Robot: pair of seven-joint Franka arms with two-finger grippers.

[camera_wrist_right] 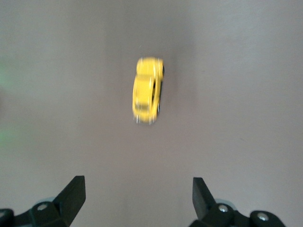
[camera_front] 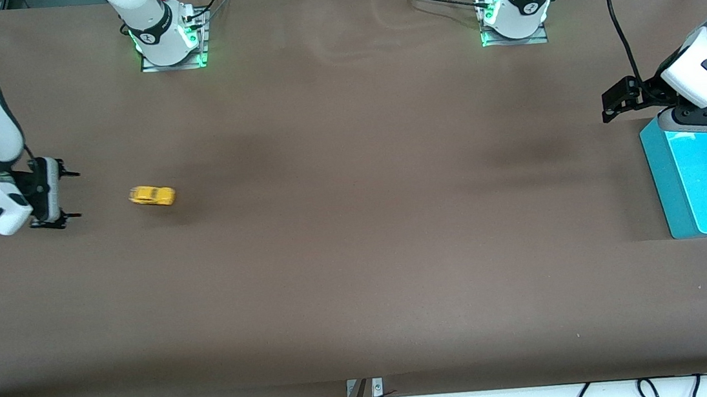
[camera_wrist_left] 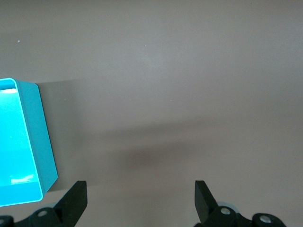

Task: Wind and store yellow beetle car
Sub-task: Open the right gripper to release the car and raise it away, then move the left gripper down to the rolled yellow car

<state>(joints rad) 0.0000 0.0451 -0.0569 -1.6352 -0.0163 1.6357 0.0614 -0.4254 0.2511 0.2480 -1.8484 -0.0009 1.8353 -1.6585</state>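
Nearest the camera, the teal bin sits at the table's left-arm edge for storage. Left gripper waits beside it, fingers apart. Right gripper, fingers apart, faces the blurred yellow beetle car near the right-arm edge, apparently released to roll.

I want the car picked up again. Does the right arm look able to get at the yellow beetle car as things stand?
Probably yes. The yellow beetle car sits free on the table, just ahead of the right gripper, whose jaws stand open toward it with nothing between.
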